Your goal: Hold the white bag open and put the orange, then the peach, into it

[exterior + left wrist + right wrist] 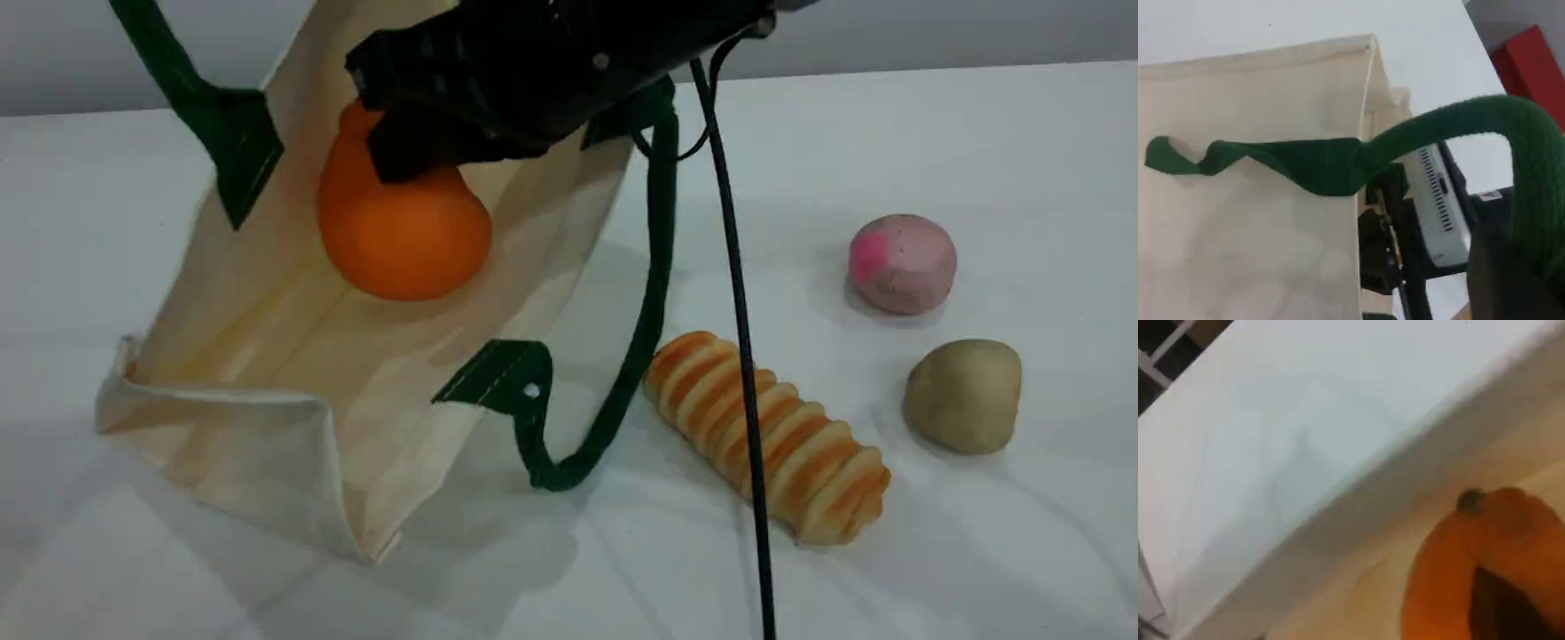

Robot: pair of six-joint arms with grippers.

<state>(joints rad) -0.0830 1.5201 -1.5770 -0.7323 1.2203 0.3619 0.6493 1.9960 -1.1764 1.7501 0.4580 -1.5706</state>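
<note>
Gripping the orange [404, 231] in scene view, stem [1469, 500] visible only at right wrist

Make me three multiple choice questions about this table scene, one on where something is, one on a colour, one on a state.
1. Where is the peach?
A. inside the white bag
B. on the table, right of the bread roll
C. in the left claw

2. What colour are the bag handles?
A. dark green
B. red
C. yellow

3. What is the right claw doing?
A. open and empty
B. shut on the orange
C. shut on the potato

B: it sits beyond the bread roll.
A: green rope loops on the white bag.
B: it grips the orange over the bag mouth.
</note>
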